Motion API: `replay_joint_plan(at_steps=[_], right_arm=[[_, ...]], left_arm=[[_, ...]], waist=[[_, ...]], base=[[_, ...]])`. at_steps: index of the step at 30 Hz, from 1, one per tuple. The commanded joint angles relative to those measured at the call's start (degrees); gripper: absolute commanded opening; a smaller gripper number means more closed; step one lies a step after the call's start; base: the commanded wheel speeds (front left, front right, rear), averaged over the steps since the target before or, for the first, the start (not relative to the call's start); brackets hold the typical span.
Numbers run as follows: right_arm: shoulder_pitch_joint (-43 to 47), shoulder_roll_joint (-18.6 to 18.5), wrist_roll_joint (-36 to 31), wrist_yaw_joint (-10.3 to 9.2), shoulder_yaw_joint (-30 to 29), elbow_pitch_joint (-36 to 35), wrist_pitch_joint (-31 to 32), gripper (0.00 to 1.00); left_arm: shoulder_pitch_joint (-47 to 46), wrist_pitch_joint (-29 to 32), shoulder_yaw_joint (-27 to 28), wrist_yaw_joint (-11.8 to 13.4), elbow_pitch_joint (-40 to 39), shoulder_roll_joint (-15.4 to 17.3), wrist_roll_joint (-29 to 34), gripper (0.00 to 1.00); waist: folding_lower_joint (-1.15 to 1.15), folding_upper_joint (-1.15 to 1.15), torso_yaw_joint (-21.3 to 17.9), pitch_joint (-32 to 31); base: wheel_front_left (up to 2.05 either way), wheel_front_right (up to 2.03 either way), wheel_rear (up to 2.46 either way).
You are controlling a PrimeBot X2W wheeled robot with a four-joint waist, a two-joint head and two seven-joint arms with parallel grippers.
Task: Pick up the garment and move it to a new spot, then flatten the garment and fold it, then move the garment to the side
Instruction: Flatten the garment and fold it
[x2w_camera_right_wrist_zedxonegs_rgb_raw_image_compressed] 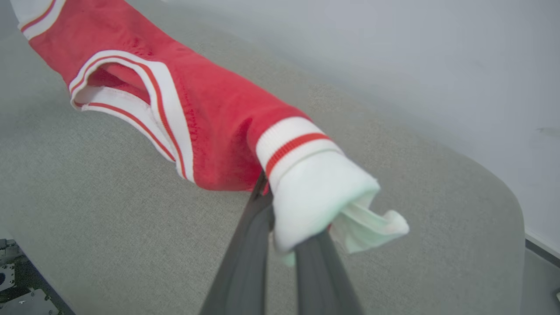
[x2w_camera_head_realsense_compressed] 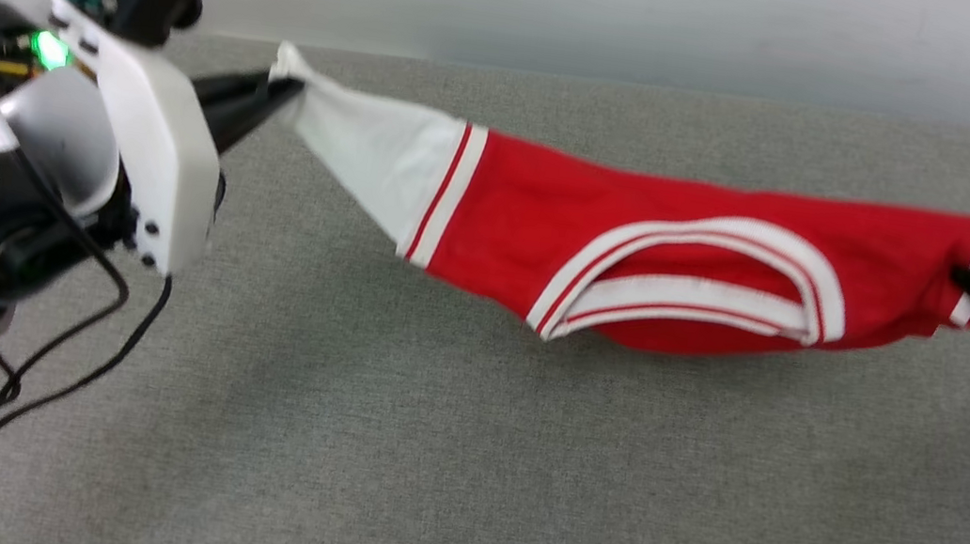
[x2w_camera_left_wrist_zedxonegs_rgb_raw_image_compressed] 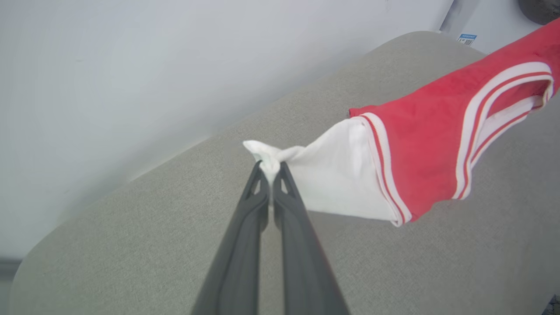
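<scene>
The garment [x2w_camera_head_realsense_compressed: 530,221] hangs above the worktop [x2w_camera_head_realsense_compressed: 422,453], left gripper [x2w_camera_head_realsense_compressed: 281,89] clenching its nine-o'clock sleeve, right gripper [x2w_camera_head_realsense_compressed: 963,278] its three-o'clock sleeve.

A table [x2w_camera_head_realsense_compressed: 456,477] covered in grey woven fabric, its corners rounded, stands against a plain pale wall [x2w_camera_head_realsense_compressed: 636,9] under soft, even light. A small blue-and-white label [x2w_camera_left_wrist_zedxonegs_rgb_raw_image_compressed: 467,39] is fixed to a pale panel beyond one table corner; dark metal hardware [x2w_camera_right_wrist_zedxonegs_rgb_raw_image_compressed: 13,288] shows below another edge.
</scene>
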Motion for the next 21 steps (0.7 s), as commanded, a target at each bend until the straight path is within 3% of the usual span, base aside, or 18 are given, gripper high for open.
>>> replay_joint_plan(at_steps=[1,12,21], right_arm=[[-2.56,1.22,-0.41,-0.02,-1.67,-0.32,1.33,0.00],[-28.49,7.43,-6.44,-0.02,-3.95,8.48,9.08,0.00],[-54.16,14.36,-15.01,-0.02,-0.15,19.60,6.15,0.00]], left_arm=[[-2.53,0.10,0.82,0.34,-0.27,-0.94,-0.14,0.00],[-22.76,-3.56,5.09,0.19,8.18,-7.80,3.12,0.00],[-41.76,-9.49,8.46,-1.08,19.48,-11.87,6.47,0.00]], waist=[[0.01,0.00,0.44,0.91],[0.01,0.00,2.34,10.57],[0.01,0.00,3.22,17.51]], base=[[0.00,0.00,0.00],[0.00,0.00,0.00],[0.00,0.00,0.00]])
